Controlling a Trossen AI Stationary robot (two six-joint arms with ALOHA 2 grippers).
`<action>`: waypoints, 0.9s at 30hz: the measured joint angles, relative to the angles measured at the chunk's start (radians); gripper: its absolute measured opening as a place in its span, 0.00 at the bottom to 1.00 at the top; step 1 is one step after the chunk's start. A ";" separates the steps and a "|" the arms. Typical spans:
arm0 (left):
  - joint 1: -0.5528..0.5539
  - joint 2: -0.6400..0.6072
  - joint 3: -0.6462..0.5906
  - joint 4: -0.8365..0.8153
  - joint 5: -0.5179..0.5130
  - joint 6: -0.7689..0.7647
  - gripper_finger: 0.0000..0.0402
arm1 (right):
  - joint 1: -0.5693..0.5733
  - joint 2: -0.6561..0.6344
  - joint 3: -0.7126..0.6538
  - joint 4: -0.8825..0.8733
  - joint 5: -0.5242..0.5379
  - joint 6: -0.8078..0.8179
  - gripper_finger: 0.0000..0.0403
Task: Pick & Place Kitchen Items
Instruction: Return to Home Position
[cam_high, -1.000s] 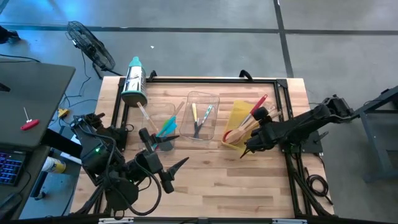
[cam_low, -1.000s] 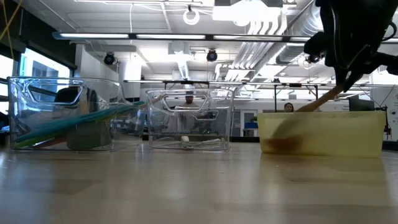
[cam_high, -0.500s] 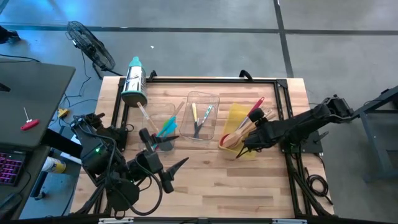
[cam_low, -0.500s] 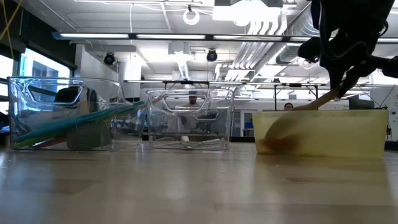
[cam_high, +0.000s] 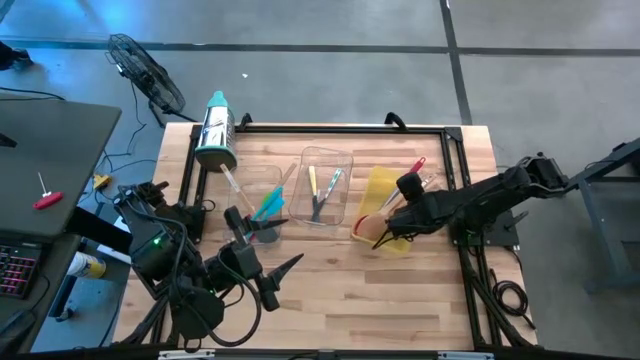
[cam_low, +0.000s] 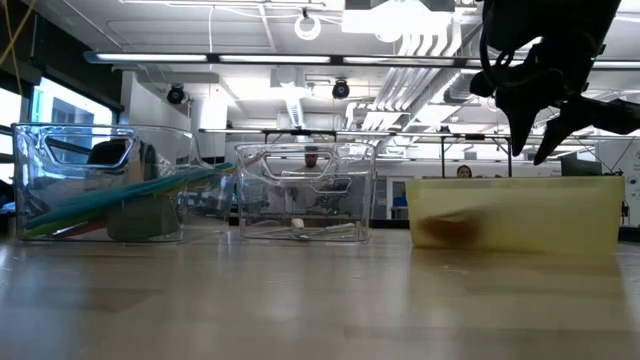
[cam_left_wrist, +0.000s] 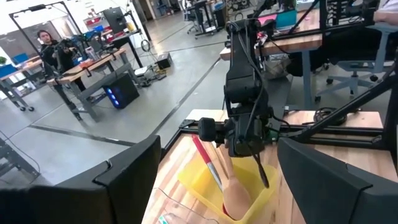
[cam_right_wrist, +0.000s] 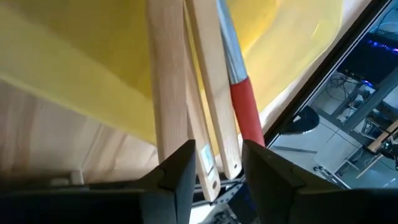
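High view: the wooden spoon (cam_high: 372, 226) lies in the yellow bin (cam_high: 381, 182) beside a red-handled utensil (cam_high: 417, 166), their handles partly covered by the right gripper (cam_high: 390, 232). Low view: that gripper's fingers are spread and empty just above the bin, and the spoon is only a brown smudge through the wall. The left gripper (cam_high: 265, 243) waits front-left, fingers wide apart.

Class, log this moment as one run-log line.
right end effector: open, above yellow bin | wooden spoon: in yellow bin | left end effector: open, table front-left
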 joint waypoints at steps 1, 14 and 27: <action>0.000 0.000 0.000 0.000 0.000 0.000 0.78 | 0.000 0.000 0.000 0.006 0.000 0.003 0.31; 0.001 0.001 0.000 -0.003 -0.009 0.166 0.77 | 0.028 0.000 0.000 -0.047 0.047 0.176 0.28; 0.070 -0.032 0.000 -0.098 -0.049 0.384 0.05 | 0.028 -0.047 0.074 -0.295 -0.066 0.395 0.01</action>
